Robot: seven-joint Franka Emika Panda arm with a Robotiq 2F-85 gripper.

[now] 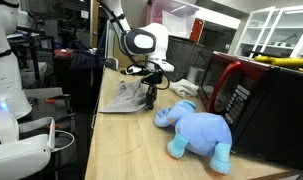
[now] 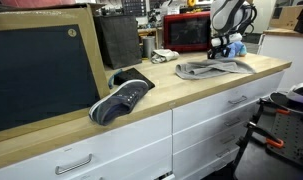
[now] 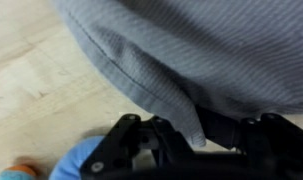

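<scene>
In an exterior view, the grey cloth [image 1: 121, 97] lies bunched on the wooden desk [image 1: 116, 145], just beyond the blue plush elephant [image 1: 196, 128]. The pincer [image 1: 148, 93] stands down on the cloth's edge nearest that elephant, so a lift from here could drag the cloth across the toy and nudge it along the desk. In an exterior view from farther off, the cloth [image 2: 211, 68] lies rumpled in front of the elephant [image 2: 237, 47]. Most of its weight would hang outside the grip and may pull it free. In the wrist view, the pincer [image 3: 196, 145] looks pressed together on only a thin fold of the cloth [image 3: 191, 50], with the elephant [image 3: 76, 162] just beside the fingers. So shallow a bite could slip, or a finger could snag the plush.
</scene>
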